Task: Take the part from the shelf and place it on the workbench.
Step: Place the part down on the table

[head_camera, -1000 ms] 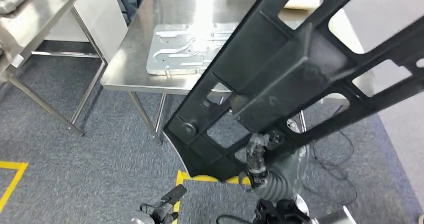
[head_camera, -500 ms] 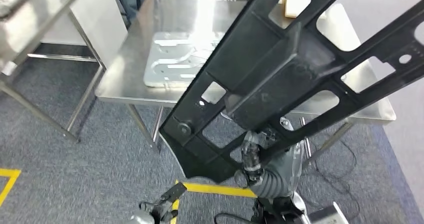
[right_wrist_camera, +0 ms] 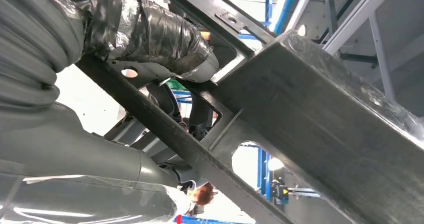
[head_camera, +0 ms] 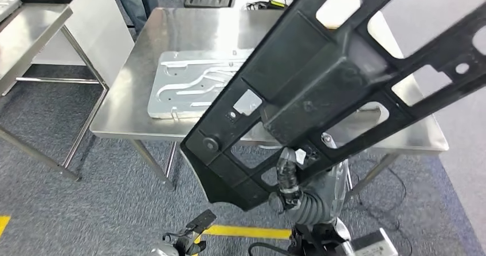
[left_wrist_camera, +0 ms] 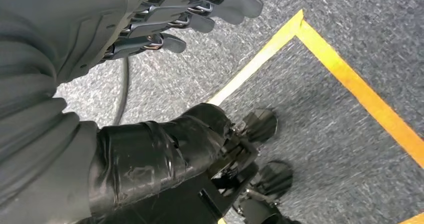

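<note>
Closer now, the steel surface (head_camera: 123,104) has slid down and toward the middle of the head view since a second ago; the whole scene has shifted that way, so the camera has moved, while the part (head_camera: 321,78) keeps much the same place in front of it.

The part is a long black frame, matte and scuffed, built of flat bars around a raised box-like spine, with large cut-out windows between the bars and small round holes near its ends. It is carried tilted, its lower end with a round boss low in the middle of the head view, its upper end running off the top right corner. It is off the surface, held in the air above the near edge.

The right hand (right_wrist_camera: 165,48) grips the part: in the right wrist view its taped thumb and fingers wrap one of the frame's bars beside the spine.

The left hand (left_wrist_camera: 165,18) hangs low over grey carpet and a yellow floor line (left_wrist_camera: 350,78), its fingers gently curled with nothing in them.

On the surface lies a flat silver plate (head_camera: 189,84) with curved slots, partly hidden behind the part.
</note>
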Controlling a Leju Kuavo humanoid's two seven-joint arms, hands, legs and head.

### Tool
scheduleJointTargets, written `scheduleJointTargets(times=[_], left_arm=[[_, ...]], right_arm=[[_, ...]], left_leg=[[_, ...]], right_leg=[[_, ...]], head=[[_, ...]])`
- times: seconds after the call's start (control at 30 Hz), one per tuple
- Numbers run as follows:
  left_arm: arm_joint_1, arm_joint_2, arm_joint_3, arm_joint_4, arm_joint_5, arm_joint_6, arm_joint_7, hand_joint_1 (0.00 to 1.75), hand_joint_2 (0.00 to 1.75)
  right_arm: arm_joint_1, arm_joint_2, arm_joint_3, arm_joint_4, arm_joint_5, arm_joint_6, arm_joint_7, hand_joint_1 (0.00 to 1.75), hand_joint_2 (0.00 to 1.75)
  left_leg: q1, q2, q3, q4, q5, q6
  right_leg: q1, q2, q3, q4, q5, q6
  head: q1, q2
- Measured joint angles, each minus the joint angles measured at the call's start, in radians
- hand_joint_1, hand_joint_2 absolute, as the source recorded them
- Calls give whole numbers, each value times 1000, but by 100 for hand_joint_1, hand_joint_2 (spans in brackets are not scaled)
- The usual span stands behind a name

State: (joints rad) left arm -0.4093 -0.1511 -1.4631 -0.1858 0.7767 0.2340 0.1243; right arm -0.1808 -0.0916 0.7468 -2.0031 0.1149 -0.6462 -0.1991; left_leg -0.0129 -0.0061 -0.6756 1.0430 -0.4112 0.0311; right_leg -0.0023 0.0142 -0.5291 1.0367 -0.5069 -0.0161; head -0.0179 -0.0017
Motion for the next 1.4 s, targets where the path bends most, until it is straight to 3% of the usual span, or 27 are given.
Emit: scheduleJointTargets(times=[0.07, 0.17, 0.23, 0.3, 0.37, 0.4, 0.47, 0.53, 0.63, 0.73, 0.83, 0.87, 0.9, 0.93, 1.0, 1.03, 1.07, 1.13, 1.2, 1.27, 1.33, 1.4], left_arm=[[-1, 0, -1, 0, 0, -1, 0, 0, 175], [-2, -1, -1, 0, -2, -4, 1, 0, 175], [-5, -3, -1, 0, -5, -8, 1, 0, 175], [-5, -3, -2, 0, -8, -12, 3, 0, 175], [-1, -4, -3, 0, -12, -16, 5, 0, 175], [0, -5, -3, 0, -13, -17, 8, 0, 175], [2, -10, -5, 0, -16, -19, 15, 0, 175], [2, -15, -5, 0, -13, -20, 14, 0, 175], [3, -19, -6, 0, -16, -31, -8, 0, 175], [-3, -25, -11, 0, -38, -49, -23, 0, 175], [-8, -31, -16, 0, -57, -62, -29, 0, 175], [-8, -34, -17, 0, -61, -66, -30, 0, 175], [-7, -37, -18, 0, -64, -70, -30, 0, 175], [-7, -40, -18, 0, -66, -73, -30, 0, 175], [-8, -48, -19, 0, -70, -80, -30, 0, 175], [-9, -52, -20, 0, -72, -84, -29, 0, 175], [-9, -57, -21, 0, -76, -90, -29, 0, 175], [-9, -64, -23, 0, -84, -104, -28, 0, 175], [-9, -70, -23, 0, -90, -115, -28, 0, 175], [-10, -76, -23, 0, -89, -123, -30, 0, 175], [-9, -80, -23, 0, -80, -131, -33, 0, 175], [-8, -80, -23, 0, -71, -139, -36, 0, 175]], right_arm=[[0, 0, 0, 1, -5, 0, 0, 175, 175], [-1, 0, 0, 2, -7, 0, -1, 175, 175], [-1, 0, 0, 1, -8, -1, -1, 175, 175], [1, 0, 0, 1, -11, 0, 0, 175, 175], [-1, -1, 0, 1, -6, 7, 5, 175, 175], [-6, -1, 0, 1, 6, 13, 13, 175, 175], [-28, -3, 0, -4, 56, 34, 46, 175, 175], [-66, -6, 0, -11, 105, 66, 82, 175, 175], [-131, -13, 0, -17, 146, 118, 133, 175, 175], [-214, -26, 0, -14, 192, 165, 198, 175, 175], [-313, -47, -5, 15, 237, 202, 270, 175, 175], [-344, -57, -7, 34, 257, 218, 298, 175, 175], [-377, -68, -9, 56, 280, 237, 326, 175, 175], [-412, -81, -10, 83, 305, 262, 353, 175, 175], [-483, -107, -10, 136, 339, 309, 385, 175, 175], [-514, -119, -11, 163, 344, 330, 393, 175, 175], [-542, -130, -11, 188, 343, 350, 398, 175, 175], [-593, -153, -11, 242, 347, 400, 416, 175, 175], [-636, -179, -11, 302, 355, 444, 434, 175, 175], [-675, -207, -11, 362, 366, 478, 449, 175, 175], [-705, -229, -8, 419, 383, 510, 468, 175, 175], [-719, -248, -4, 473, 395, 531, 479, 175, 175]], left_leg=[[-5, -1, 10, -18, -1, 8], [0, -2, 49, -41, 0, 20], [4, -2, 70, -52, -6, 27], [5, -2, 79, -53, -15, 30], [5, -2, 88, -51, -27, 29], [6, -2, 94, -48, -33, 27], [9, -3, 111, -41, -51, 20], [8, -3, 119, -30, -69, 10], [5, -1, 113, -20, -82, -6], [7, 1, 94, 25, -111, -23], [12, 2, -2, 196, -184, -36], [13, 2, -32, 243, -196, -36], [13, 1, -46, 253, -187, -35], [13, 1, -41, 221, -157, -30], [11, 2, 6, 91, -77, -17], [8, 2, 26, 34, -55, -10], [4, 2, 38, 0, -43, -4], [-3, 0, 42, -16, -36, 5], [2, -2, 50, -28, -20, 14], [9, -2, 57, -40, -11, 21], [8, -2, 57, -41, -11, 24], [8, -3, 57, -38, -13, 25]], right_leg=[[0, 2, 8, 1, -6, 11], [-1, -2, 16, 24, -10, 26], [-4, -3, -32, 112, -31, 35], [-7, -4, -115, 226, -75, 44], [-10, -4, -175, 275, -92, 49], [-11, -5, -184, 261, -74, 51], [-15, -5, -159, 144, 26, 53], [-13, -5, -131, 37, 91, 46], [-8, -2, -129, 14, 97, 20], [-14, -2, -124, 11, 97, 8], [-13, -2, -122, 12, 93, 1], [-12, -2, -122, 13, 92, 0], [-10, -2, -122, 15, 90, -1], [-8, -1, -122, 17, 89, -2], [-6, 0, -119, 20, 86, -1], [-5, 0, -119, 18, 86, 2], [-6, -1, -119, 16, 88, 6], [-8, -4, -119, 9, 92, 18], [-7, -8, -121, 13, 85, 31], [-6, -10, -151, 79, 45, 41], [-9, -10, -212, 205, -11, 48], [-11, -10, -250, 276, -20, 54]], head=[[1, 0], [-1, 0], [0, 0], [0, 0], [0, 0], [0, 0], [1, 0], [1, 0], [0, 0], [-4, 0], [-6, 0], [-6, 0], [-7, 0], [-7, 0], [-6, 0], [-6, 0], [-6, 0], [-8, 0], [-7, 0], [-5, 0], [-4, 0], [-4, 0]])
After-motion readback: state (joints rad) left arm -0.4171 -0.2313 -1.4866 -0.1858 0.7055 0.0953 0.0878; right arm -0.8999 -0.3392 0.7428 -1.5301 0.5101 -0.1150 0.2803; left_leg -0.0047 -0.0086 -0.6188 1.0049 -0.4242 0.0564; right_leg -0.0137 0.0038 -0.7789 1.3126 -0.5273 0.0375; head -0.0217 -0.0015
